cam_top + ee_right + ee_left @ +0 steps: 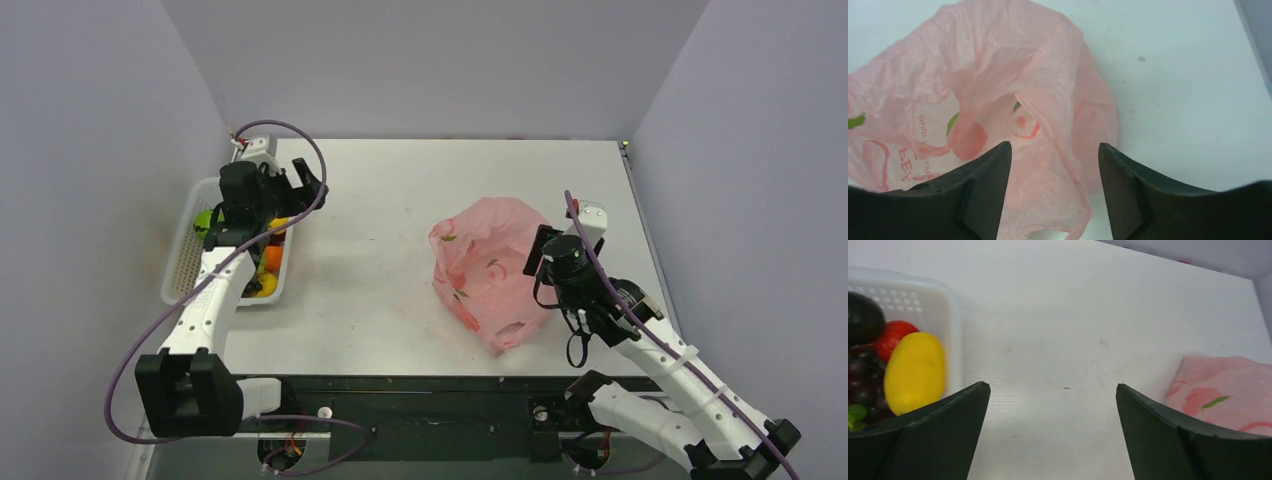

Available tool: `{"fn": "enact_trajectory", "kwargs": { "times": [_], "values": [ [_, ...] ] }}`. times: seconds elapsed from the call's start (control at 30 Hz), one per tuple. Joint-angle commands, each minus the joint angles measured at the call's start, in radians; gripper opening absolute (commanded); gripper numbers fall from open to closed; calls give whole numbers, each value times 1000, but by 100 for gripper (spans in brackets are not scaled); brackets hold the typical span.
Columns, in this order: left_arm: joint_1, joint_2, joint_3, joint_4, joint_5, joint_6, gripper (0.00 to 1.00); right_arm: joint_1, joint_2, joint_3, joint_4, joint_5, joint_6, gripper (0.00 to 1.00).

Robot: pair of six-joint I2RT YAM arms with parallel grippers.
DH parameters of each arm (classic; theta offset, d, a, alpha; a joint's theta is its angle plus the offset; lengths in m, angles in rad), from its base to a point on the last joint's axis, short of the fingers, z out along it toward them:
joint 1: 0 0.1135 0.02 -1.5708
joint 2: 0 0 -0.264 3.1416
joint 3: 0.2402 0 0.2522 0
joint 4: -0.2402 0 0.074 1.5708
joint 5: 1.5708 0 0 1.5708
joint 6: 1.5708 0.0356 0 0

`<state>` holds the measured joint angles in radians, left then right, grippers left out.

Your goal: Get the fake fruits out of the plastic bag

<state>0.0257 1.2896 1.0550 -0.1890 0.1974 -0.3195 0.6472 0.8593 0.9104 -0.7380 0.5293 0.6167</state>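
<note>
The plastic bag (490, 270) lies crumpled on the right half of the table (400, 200), pink and translucent w/ red-and-green fruit prints. The right gripper (1054, 145) hangs just above the bag's right side w/ its two fingers apart. A twisted strip of the film runs down between them, but as far as the wrist view shows, the fingers do not pinch it. Whether any fruit is inside the bag cannot be told (the film is too wrinkled and cloudy). At the left edge of the table stands a white mesh basket (180, 265). The left gripper (1052, 386) is just beside its right rim, over bare table, fingers spread wide and holding nothing. In the basket there are a yellow fruit (914, 371), a red fruit (893, 337) touching it, dark purple grapes (860, 375) next to both, and, in the top view, an orange fruit (273, 258). Bag and basket are well apart.
</note>
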Motion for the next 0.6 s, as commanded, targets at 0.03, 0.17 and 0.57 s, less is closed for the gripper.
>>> {"fn": "enact_trajectory", "kwargs": {
  "times": [0.03, 0.17, 0.57],
  "values": [
    [-69, -179, -40, 32, 94, -94, 97, -11, -78, 86, 2, 21, -79, 66],
    [-76, -337, -53, 21, 159, -185, 97, -14, -114, 152, -13, 27, -116, 69],
    [-75, -657, 191, -157, 61, -196, 97, -15, -251, 368, -15, 139, -315, 75]
  ]
}}
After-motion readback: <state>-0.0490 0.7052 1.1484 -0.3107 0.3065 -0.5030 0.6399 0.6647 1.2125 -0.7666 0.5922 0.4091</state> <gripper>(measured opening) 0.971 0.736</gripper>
